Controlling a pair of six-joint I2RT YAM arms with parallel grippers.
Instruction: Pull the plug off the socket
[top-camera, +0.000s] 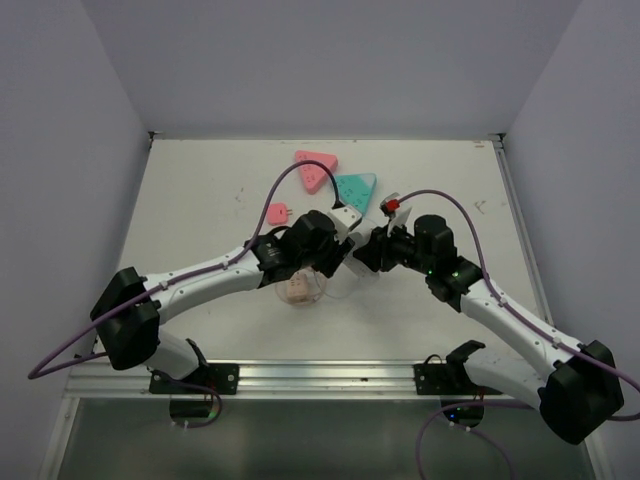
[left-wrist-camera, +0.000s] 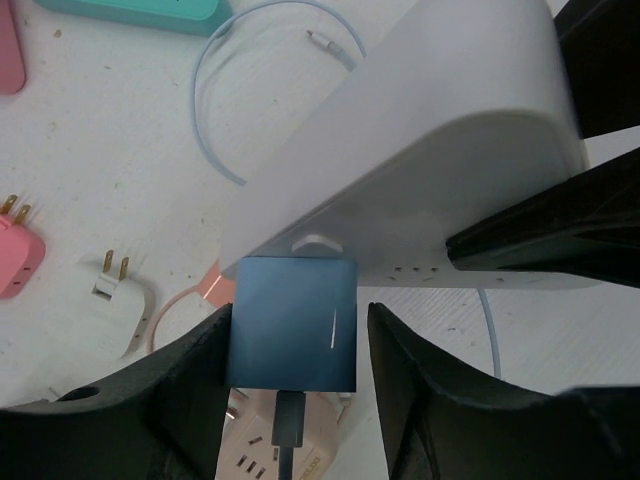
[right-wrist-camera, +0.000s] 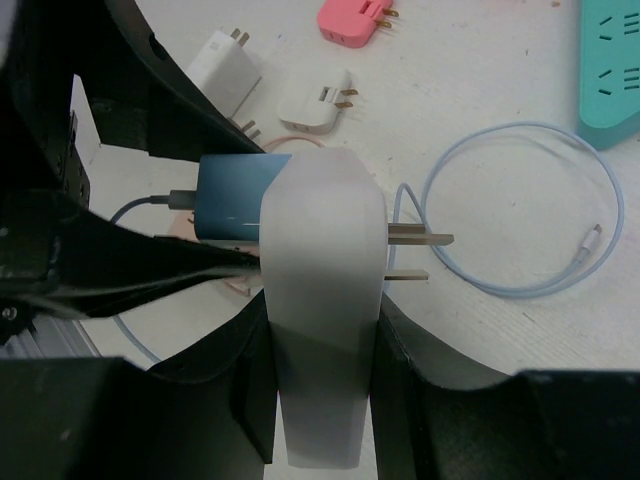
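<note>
— Where's the plug right now?

— Dark blue plug (left-wrist-camera: 290, 325), dead centre under my left wrist, seated flat against the face of the white socket (left-wrist-camera: 420, 140). I see no gap between them, so it's in. A blue-grey cable (left-wrist-camera: 288, 430) runs out of its tail end.

— And the socket?

— Up off the table (top-camera: 200, 200), out in front of me between my two arms. My right gripper (right-wrist-camera: 325, 310) pinches it, one finger pressed on each side of the white body. Three metal prongs (right-wrist-camera: 420, 238) jut from the socket's far side, opposite the plug.

— What about your left?

— My left gripper (left-wrist-camera: 297, 312) straddles the plug, a finger on either side. One finger (left-wrist-camera: 190, 370) sits right against the blue casing. On the other side there's a thin bright sliver between finger and plug. Clamped or just short of it? I cannot tell from here.

— Anything below?

— Plenty, all on the table. A light blue cable (left-wrist-camera: 198, 100) lies in a loose loop. A small white charger (left-wrist-camera: 125, 300) rests with its prongs pointing up, and a pink plug (left-wrist-camera: 15, 255) sits near it at the edge of my left wrist view. A teal power strip (top-camera: 355, 187) and a pink power strip (top-camera: 317, 168) lie beyond my grippers, just beside each other. A beige strip (left-wrist-camera: 325, 450) shows under the blue plug.
</note>
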